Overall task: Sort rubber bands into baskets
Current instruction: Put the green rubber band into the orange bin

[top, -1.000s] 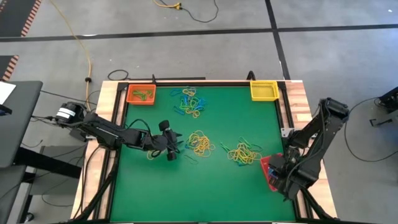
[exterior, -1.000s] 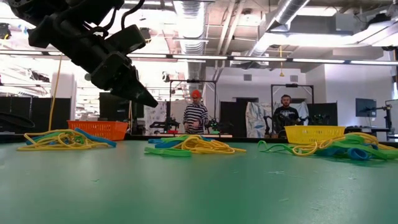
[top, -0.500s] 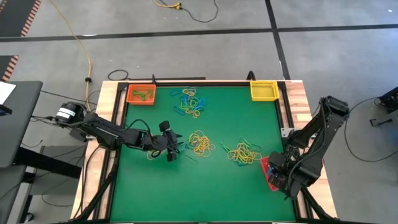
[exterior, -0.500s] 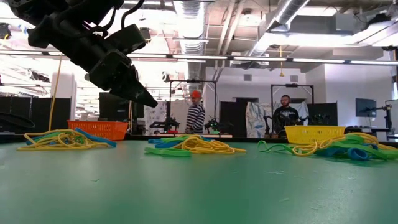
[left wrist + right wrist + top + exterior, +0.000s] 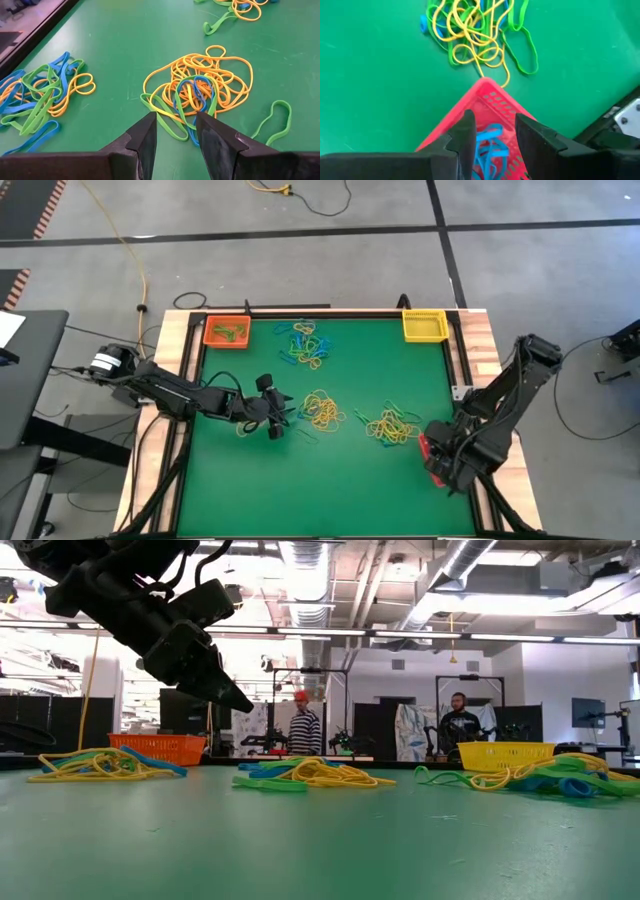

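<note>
On the green surface (image 5: 330, 470), three tangled heaps of rubber bands (image 5: 322, 410) are spread mid-surface between the orange basket (image 5: 227, 332) and yellow basket (image 5: 424, 326), while the red basket (image 5: 490, 127), holding blue bands, is overhung by the right gripper (image 5: 490, 137), jaws spread and empty, and the left gripper (image 5: 175, 137), jaws likewise spread, is held just beside the middle heap.
</note>
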